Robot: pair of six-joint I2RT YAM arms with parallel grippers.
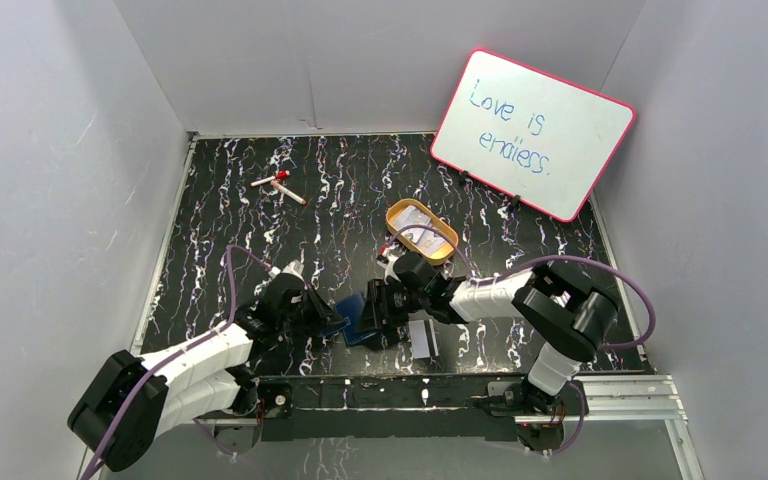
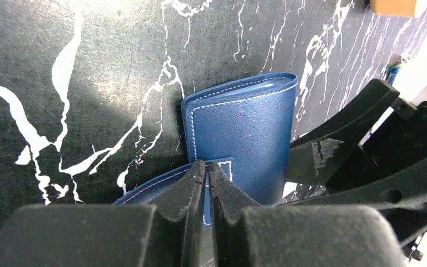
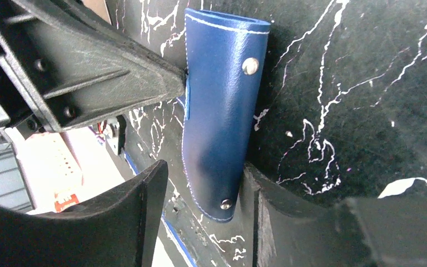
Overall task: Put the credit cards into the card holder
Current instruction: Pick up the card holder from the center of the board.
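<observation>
Left gripper (image 2: pixel 207 167): fingers are pressing together, pinching a stitched flap at the near edge of the card holder (image 2: pixel 244 133).
Right gripper (image 3: pixel 205 169): jaws are standing spread, straddling one end of the card holder; one finger is touching its edge, the other is sitting just apart.
Left arm: is reaching from the near-left corner toward the table's middle, with the forearm running low.
Right arm: is rising to a high elbow at near right, then folding back leftward and down, so the two grippers are meeting head-on.
Table (image 1: pixel 220 230): black with white veining, is bearing all the items.
Whiteboard (image 1: pixel 535 130): pink-rimmed, is leaning at far right, reading "Love is endless."
Tin (image 1: pixel 447 250): oval and golden-orange, is sitting just beyond the right gripper; its pale contents are too small to identify.
Card holder: navy with white stitching, folded, is sitting between both grippers at near centre.
Credit card (image 1: pixel 422 338): pale with a dark stripe, is lying flat just right of the card holder.
Marker pens (image 1: pixel 280 185): are lying together at far left-centre, well apart from the rest.
</observation>
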